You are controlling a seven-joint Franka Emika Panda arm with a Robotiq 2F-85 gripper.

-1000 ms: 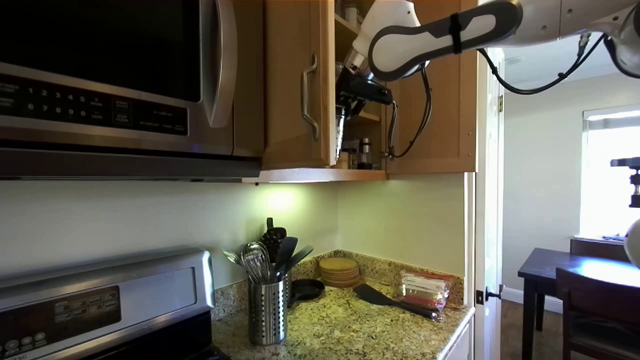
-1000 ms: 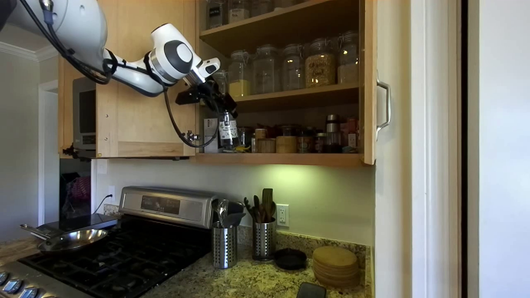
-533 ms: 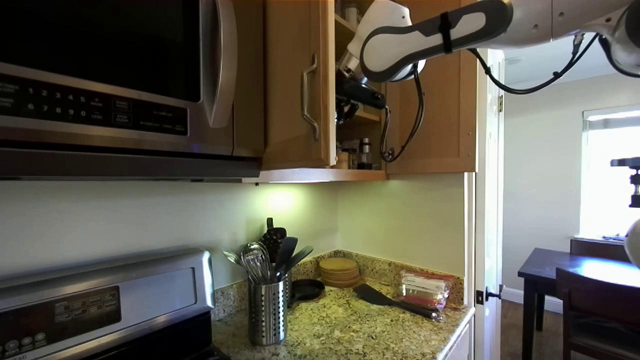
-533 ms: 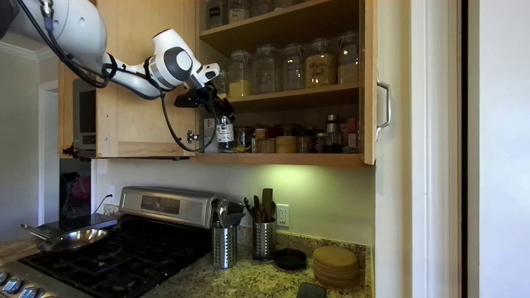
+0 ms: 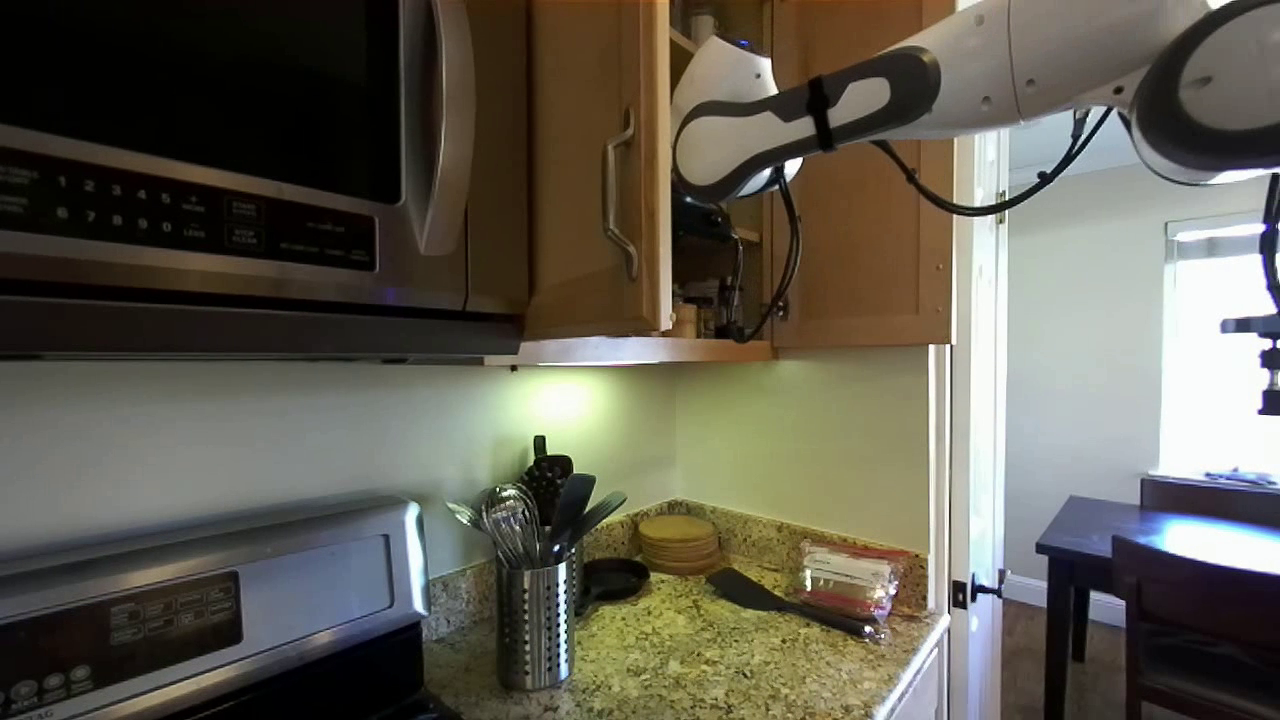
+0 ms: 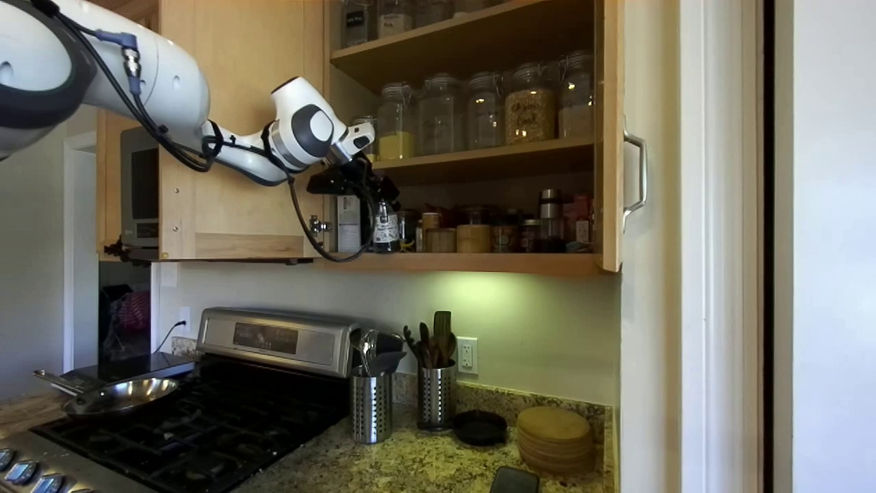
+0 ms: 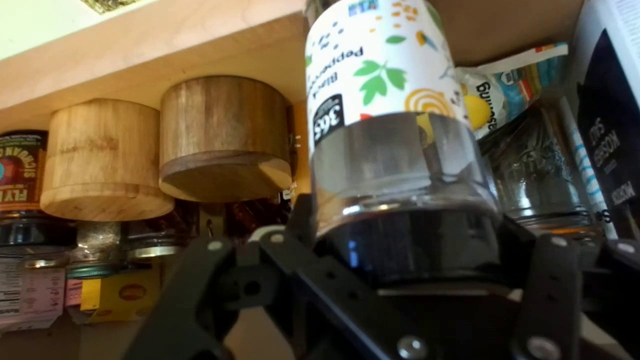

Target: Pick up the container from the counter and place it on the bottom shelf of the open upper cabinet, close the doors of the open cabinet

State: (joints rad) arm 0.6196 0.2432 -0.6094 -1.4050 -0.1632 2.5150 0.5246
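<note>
The wrist view shows the clear jar with white leaf-printed label (image 7: 400, 140) close up; the brown wooden cabinet door (image 5: 580, 180) hides it in an exterior view. The black two-fingered gripper (image 7: 406, 225), spread lid-wide, clasps it by its black lid (image 7: 415, 245), its base at the light wooden bottom shelf (image 6: 479, 262), contact unclear. A round brown wooden canister (image 7: 225, 135) and a white-and-black salt box (image 7: 610, 100) stand on either side

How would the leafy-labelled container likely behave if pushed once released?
The container looks taller than wide, so it may tip. Its wall looks rounded, so it could roll once down. The glossy clear side might prove slippery.
</note>
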